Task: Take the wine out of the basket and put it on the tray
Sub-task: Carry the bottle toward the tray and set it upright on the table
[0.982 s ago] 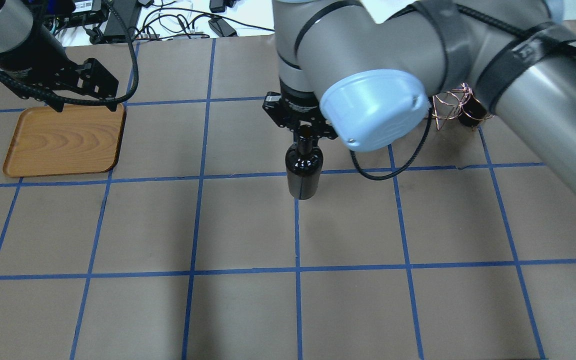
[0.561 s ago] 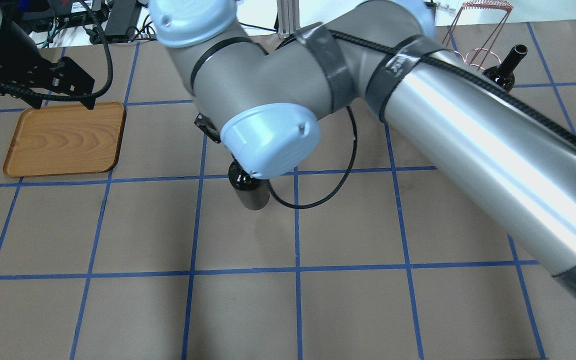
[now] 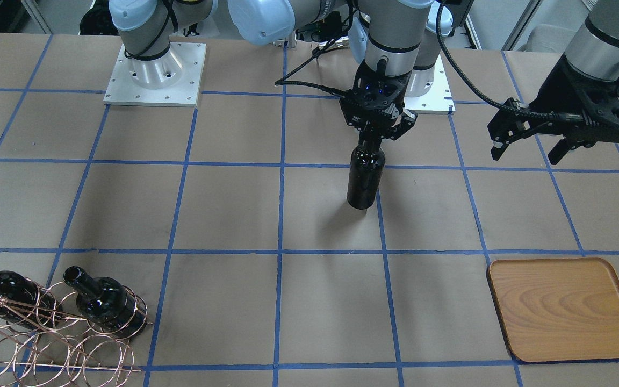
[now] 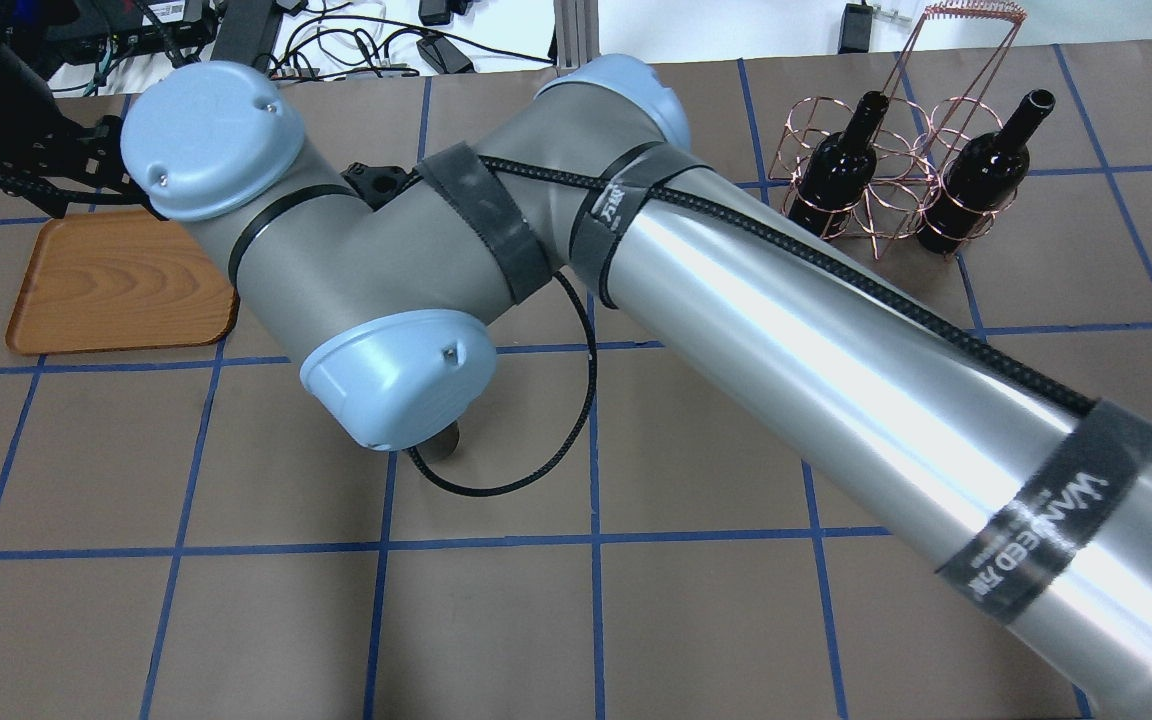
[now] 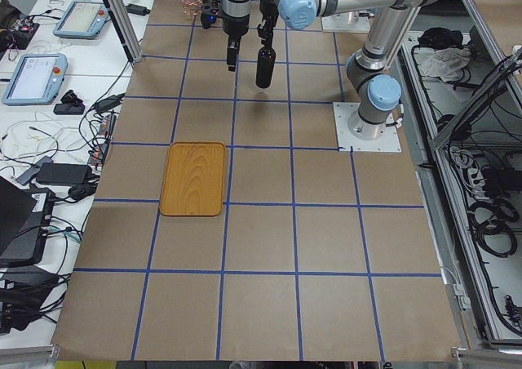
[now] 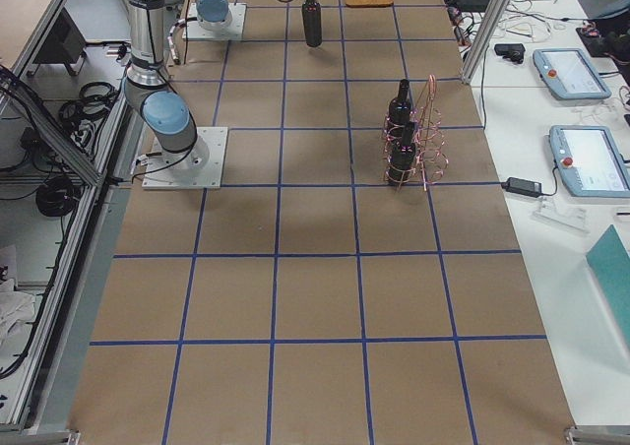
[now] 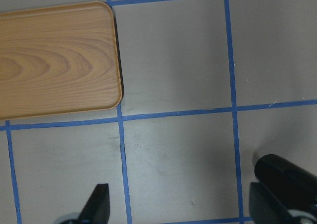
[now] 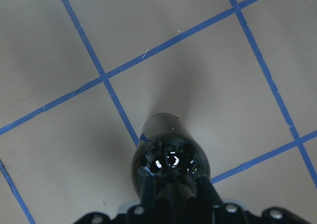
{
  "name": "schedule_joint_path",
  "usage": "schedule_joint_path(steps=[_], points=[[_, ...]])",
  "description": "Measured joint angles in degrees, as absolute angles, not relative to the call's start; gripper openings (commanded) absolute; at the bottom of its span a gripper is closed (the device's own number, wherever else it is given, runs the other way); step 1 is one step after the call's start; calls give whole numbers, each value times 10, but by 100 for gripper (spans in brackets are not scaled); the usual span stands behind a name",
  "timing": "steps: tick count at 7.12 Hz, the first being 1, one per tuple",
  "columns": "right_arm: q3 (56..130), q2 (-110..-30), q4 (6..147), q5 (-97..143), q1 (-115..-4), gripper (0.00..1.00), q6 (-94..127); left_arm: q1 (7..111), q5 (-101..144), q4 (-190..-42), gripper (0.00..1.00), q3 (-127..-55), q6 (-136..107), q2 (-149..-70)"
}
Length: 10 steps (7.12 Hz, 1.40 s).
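My right gripper (image 3: 376,138) is shut on the neck of a near-black wine bottle (image 3: 365,180) and holds it upright near mid-table, its base close over the paper. The right wrist view looks down the bottle (image 8: 171,154) between the fingers. In the overhead view the right arm hides both. My left gripper (image 3: 526,154) is open and empty, hovering at the robot's side of the wooden tray (image 3: 567,309). The left wrist view shows the tray's corner (image 7: 54,60) and the bottle (image 7: 290,179). The copper wire basket (image 4: 896,170) holds two more bottles (image 4: 836,170).
The table is brown paper with a blue tape grid. The right arm's large grey links (image 4: 736,330) span the overhead view. The basket (image 3: 46,333) stands at the far end from the tray. Cables and boxes (image 4: 366,50) lie beyond the table's far edge.
The right arm has carried the bottle towards the tray's side, and its links now cover the bottle in the overhead view and uncover the basket. The left gripper has drawn back slightly.
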State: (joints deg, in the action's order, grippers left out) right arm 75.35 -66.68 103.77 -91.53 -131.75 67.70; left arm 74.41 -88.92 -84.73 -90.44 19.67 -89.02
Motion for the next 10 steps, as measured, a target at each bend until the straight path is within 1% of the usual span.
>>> schedule_joint_path(steps=[1, 2, 5, 6, 7, 8, 9, 10], points=[[747, -657, 1044, -915, -1323, 4, 680, 745, -886, -847, 100, -904, 197, -890], [742, -650, 1046, -915, -1325, 10, 681, 745, -881, -847, 100, -904, 197, -890], [739, -644, 1047, -915, -1325, 16, 677, 747, -882, -849, 100, -905, 196, -888], [739, -644, 1047, -915, -1325, 23, 676, 747, -884, -850, 100, -905, 197, -888], [739, -643, 1047, -915, -1325, 42, 674, 748, -884, -852, 100, -905, 197, -888], [739, -643, 1047, -915, -1325, 68, 674, 748, -885, -854, 100, -905, 196, -887], [740, -643, 1047, -915, -1325, 81, 675, 746, -886, -858, 100, -905, 196, -886], [742, -644, 1047, -917, -1325, 87, 676, 745, -887, -861, 100, -905, 196, -886]])
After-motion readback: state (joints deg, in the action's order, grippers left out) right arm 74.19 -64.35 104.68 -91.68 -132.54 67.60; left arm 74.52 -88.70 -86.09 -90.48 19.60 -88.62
